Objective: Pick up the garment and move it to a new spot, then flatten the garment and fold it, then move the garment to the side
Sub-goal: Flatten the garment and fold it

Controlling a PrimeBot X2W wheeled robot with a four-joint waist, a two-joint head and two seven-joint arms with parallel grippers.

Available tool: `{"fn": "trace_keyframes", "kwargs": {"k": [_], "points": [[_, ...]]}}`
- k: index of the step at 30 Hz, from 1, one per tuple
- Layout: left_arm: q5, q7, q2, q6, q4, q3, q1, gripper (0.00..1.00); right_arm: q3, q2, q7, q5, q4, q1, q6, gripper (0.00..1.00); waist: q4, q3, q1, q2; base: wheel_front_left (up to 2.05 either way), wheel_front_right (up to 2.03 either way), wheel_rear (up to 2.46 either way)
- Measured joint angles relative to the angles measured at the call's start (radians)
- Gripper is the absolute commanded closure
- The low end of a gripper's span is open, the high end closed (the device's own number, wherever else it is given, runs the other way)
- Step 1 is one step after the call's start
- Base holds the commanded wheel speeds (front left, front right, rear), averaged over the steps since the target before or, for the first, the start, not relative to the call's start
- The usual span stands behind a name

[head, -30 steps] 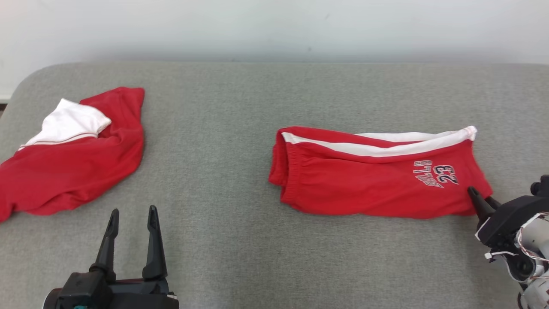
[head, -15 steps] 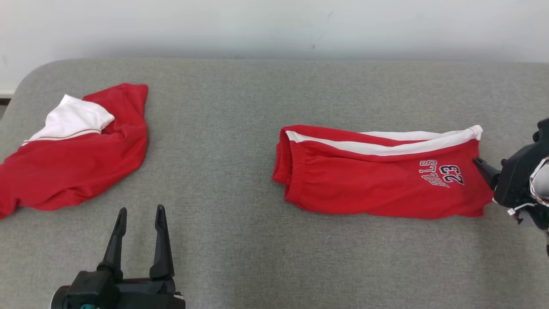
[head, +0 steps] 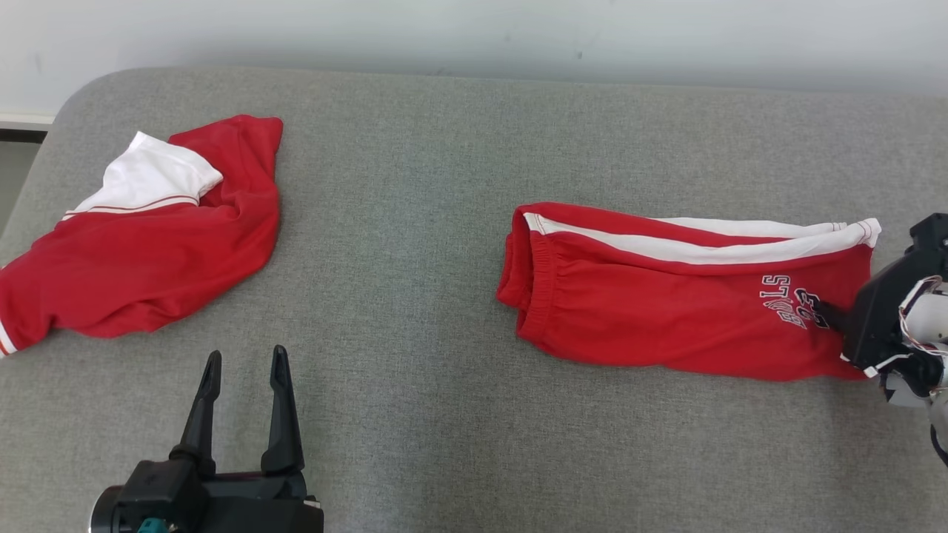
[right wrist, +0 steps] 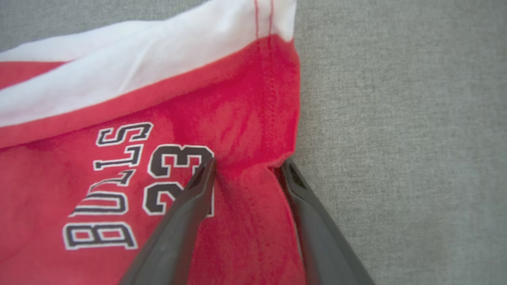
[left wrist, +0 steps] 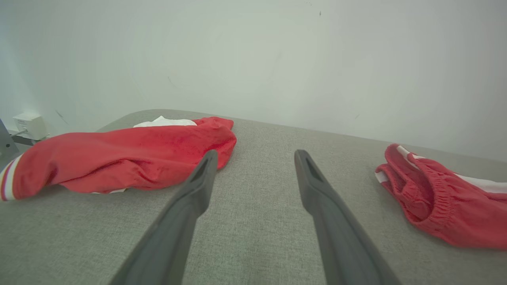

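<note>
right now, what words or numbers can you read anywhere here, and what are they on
"BULLS": dark, white-edged letters on the red shorts, near the leg hem. A crease squashes the middle letters.
"23": printed right beside that word on the same shorts.
Red and white garment at the left: no text visible on it.

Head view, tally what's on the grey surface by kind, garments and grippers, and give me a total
Red shorts with a white stripe: 1
Red and white top: 1
Grippers: 2 (left gripper, right gripper)
Total: 4
</note>
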Motion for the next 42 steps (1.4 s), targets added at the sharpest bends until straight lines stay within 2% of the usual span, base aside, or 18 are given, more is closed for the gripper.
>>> {"fn": "trace_keyframes", "kwargs": {"k": [1,7,13,16,20,26,32,38,42], "points": [[0.0,0.0,0.0,0.0,0.001,0.001,-0.002,0.0,0.002,0.003,0.004,0.0,0.004,-0.002,0.0,1.0,-0.001,-0.001,0.0,0.0,0.0,0.0,0.0],[0.004,0.0,0.0,0.0,0.009,0.002,-0.006,0.0,0.002,0.013,0.005,0.007,0.045,-0.015,0.002,1.0,-0.006,-0.018,0.0,0.0001,0.0,0.0,0.0],[0.008,0.0,0.0,-0.005,0.011,0.014,0.01,0.0,0.007,-0.076,-0.053,-0.017,0.072,0.001,0.002,1.0,-0.017,-0.048,-0.0001,0.0,0.0,0.0,0.0],[0.01,0.0,0.0,-0.006,0.01,0.021,0.014,0.0,-0.005,-0.083,-0.068,0.0,0.062,0.001,0.002,1.0,-0.026,-0.06,-0.0001,0.0,0.0,0.0,0.0],[0.015,0.0,0.0,-0.008,0.011,0.034,0.037,0.0,-0.029,-0.041,-0.062,0.071,-0.026,0.001,0.002,1.0,-0.049,-0.075,0.0,0.0,0.0,0.0,0.0],[0.022,0.0,0.0,-0.014,0.011,0.043,0.051,0.0,-0.032,-0.011,-0.034,0.147,-0.174,0.014,0.002,1.0,-0.08,-0.097,-0.0001,0.0,0.0,0.0,0.0],[0.022,0.0,0.0,-0.013,0.013,0.031,0.052,0.0,-0.037,0.054,0.01,0.231,-0.3,0.043,0.002,1.0,-0.096,-0.116,-0.0001,0.0,0.0,0.0,0.0],[0.012,0.0,0.0,-0.008,0.018,0.015,0.051,0.0,-0.043,0.127,0.026,0.258,-0.356,0.048,0.002,1.0,-0.081,-0.116,-0.0001,0.0,0.0,0.0,0.0],[0.005,0.0,0.0,-0.008,0.023,0.006,0.048,0.0,-0.045,0.175,0.023,0.251,-0.334,0.046,0.002,1.0,-0.063,-0.107,0.0,0.0001,0.0,0.0,0.0]]}}
